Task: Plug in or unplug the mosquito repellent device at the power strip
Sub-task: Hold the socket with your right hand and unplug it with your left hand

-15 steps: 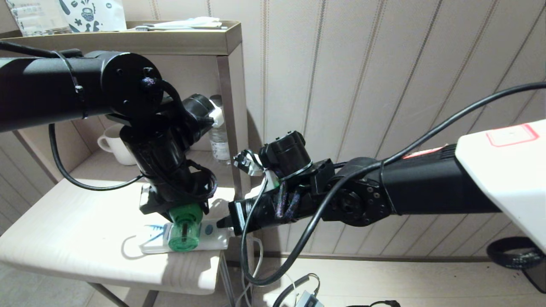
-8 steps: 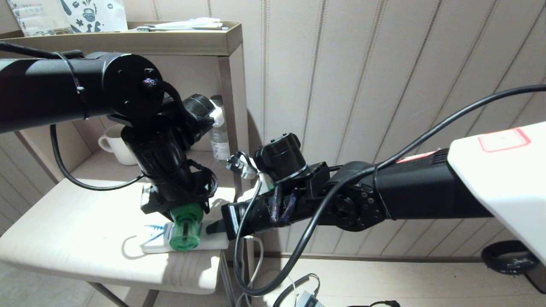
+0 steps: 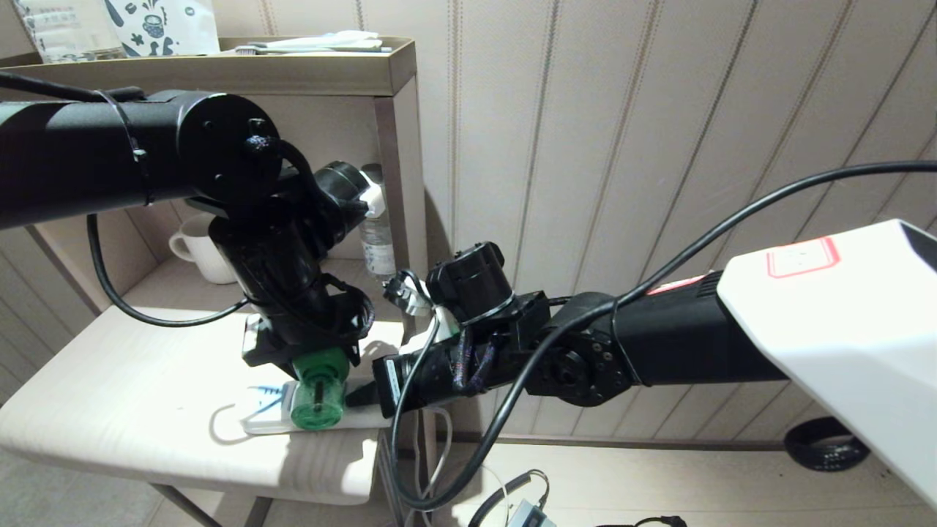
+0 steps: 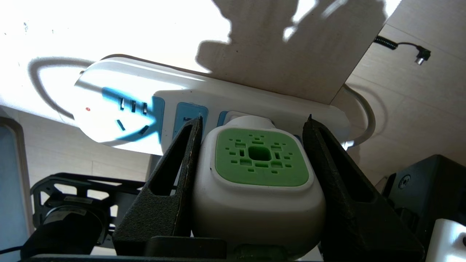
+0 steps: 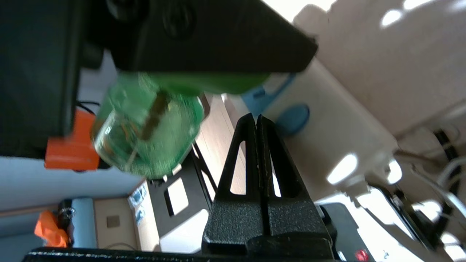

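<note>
The mosquito repellent device [image 3: 316,399] sits on the white power strip [image 3: 263,421] on the low table, its green bottle facing me. In the left wrist view its white-and-green head [image 4: 260,163] meets a pale blue socket of the power strip [image 4: 255,98]. My left gripper [image 4: 254,118] is shut on that head, one finger on each side. My right gripper [image 3: 360,397] is shut with nothing in it. Its tips [image 5: 256,116] lie at the cord end of the power strip [image 5: 338,120], beside the blue oval switch [image 5: 293,118] and close to the green bottle [image 5: 145,138].
A white mug [image 3: 196,249] and a clear water bottle [image 3: 377,241] stand on the shelf behind the left arm. A metal post [image 3: 395,219] carries the upper tray [image 3: 219,69]. Cables [image 3: 439,468] hang past the table's right edge to the floor.
My right arm has slid left, bringing its shut tips from the strip's end in toward the green bottle. The left gripper and the device have not moved.
</note>
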Available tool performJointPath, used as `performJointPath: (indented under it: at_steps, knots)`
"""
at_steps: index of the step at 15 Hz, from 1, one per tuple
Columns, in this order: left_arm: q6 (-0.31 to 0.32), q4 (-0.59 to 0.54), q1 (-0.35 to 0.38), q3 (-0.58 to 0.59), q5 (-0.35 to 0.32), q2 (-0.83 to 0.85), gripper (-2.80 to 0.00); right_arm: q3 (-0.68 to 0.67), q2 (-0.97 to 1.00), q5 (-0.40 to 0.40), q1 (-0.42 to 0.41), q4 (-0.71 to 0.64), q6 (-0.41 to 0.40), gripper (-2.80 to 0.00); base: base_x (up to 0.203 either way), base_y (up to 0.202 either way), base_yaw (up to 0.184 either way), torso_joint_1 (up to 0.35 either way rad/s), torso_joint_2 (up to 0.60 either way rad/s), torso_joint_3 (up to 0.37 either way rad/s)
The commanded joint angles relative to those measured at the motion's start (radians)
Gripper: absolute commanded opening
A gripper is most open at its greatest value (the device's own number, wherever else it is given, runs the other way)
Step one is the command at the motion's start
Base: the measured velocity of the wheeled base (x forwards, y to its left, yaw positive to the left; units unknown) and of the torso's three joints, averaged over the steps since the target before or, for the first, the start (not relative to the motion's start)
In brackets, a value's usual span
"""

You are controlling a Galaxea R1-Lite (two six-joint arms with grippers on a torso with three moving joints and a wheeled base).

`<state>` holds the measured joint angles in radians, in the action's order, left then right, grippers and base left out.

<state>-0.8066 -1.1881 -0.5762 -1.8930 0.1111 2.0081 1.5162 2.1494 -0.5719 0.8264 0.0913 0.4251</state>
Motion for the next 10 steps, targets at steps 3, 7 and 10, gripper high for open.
performJointPath:
  at_steps: [3, 7, 10]
  knots:
    - [-0.003, -0.004, 0.000, 0.000, 0.002, 0.006, -2.80, 0.022, 0.027, -0.001, -0.003, 0.033, 0.021, -2.80, 0.000, 0.000, 0.000, 0.000, 0.00, 0.000]
    - [-0.003, 0.005, 0.000, 0.000, 0.003, 0.009, -2.80, 0.017, 0.016, 0.001, -0.013, 0.031, 0.016, -2.80, 0.000, 0.000, 0.000, 0.000, 0.00, 0.000]
    - [-0.003, 0.007, 0.001, 0.000, 0.011, 0.021, -2.80, -0.027, -0.011, 0.003, -0.020, 0.033, 0.006, -2.80, 0.000, 0.000, 0.000, 0.000, 0.00, 0.000]
